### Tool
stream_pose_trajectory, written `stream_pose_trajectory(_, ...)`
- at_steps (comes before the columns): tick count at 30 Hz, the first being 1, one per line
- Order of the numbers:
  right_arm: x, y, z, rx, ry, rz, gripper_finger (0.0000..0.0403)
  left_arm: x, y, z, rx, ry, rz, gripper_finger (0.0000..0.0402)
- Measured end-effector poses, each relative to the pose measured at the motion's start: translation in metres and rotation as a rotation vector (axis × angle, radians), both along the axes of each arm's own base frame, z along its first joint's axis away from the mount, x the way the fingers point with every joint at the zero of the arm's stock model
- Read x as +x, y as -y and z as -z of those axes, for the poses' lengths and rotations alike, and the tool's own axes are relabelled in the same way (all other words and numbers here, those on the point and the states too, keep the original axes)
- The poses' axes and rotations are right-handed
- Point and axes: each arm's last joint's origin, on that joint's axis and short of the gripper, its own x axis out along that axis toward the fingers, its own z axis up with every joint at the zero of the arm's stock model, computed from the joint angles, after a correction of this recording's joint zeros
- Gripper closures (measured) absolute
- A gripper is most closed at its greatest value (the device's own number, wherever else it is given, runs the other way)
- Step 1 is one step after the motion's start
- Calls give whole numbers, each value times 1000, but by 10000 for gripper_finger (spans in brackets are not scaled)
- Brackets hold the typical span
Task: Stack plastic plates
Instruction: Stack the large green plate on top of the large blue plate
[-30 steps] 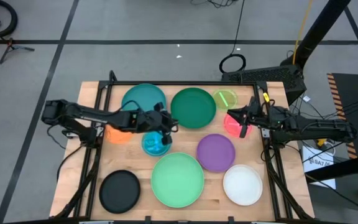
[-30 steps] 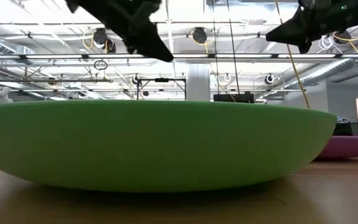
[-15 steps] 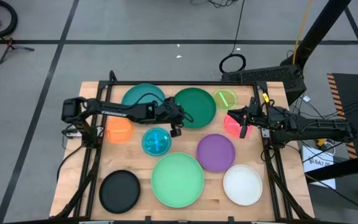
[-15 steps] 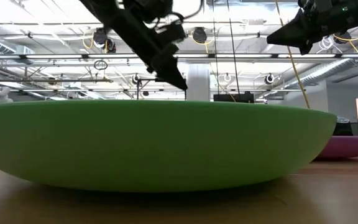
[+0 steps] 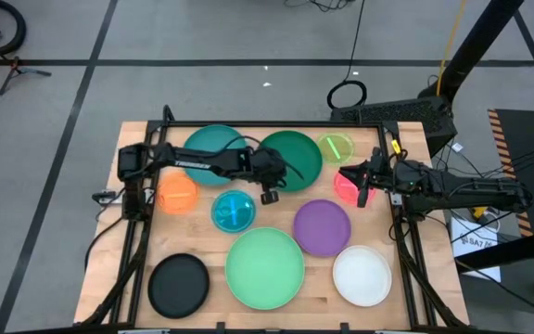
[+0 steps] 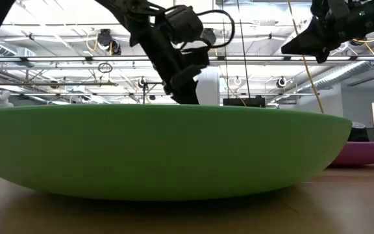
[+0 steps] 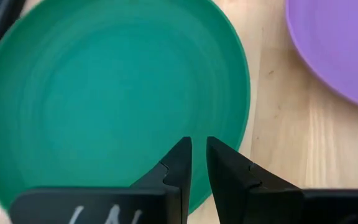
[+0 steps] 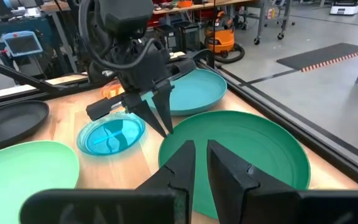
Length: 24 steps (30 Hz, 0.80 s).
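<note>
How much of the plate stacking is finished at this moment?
Nothing is stacked: the plates lie singly on the table. In hand: the left gripper, nearly closed and empty, hovers at the dark green plate. The right gripper waits over the pink plate. All stacking remains.

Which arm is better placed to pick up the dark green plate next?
Probably the left. The left gripper hangs at the near edge of the dark green plate, fingers almost closed, while the right gripper is over the pink plate.
</note>
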Motion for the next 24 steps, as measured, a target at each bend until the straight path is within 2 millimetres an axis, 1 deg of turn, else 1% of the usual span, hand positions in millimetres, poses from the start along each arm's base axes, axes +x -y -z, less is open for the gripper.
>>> stream_pose_trajectory(2,0,0,2,8,-4,2,367,2,2,2,11,-26,32,339)
stream_pose_trajectory(4,0,0,4,18,-5,5,367,3,5,3,19,-33,55,326)
stream_pose_trajectory(8,0,0,4,21,-7,5,367,3,11,4,23,-41,78,281)
stream_pose_trajectory(11,0,0,4,24,-6,6,367,3,12,4,22,-41,79,243)
stream_pose_trajectory(14,0,0,5,25,-8,5,367,6,12,8,19,-42,74,219)
stream_pose_trajectory(17,0,0,6,31,-22,6,367,7,11,17,12,-67,71,214)
stream_pose_trajectory(24,-1,0,8,44,-34,11,367,12,11,30,4,-73,61,213)
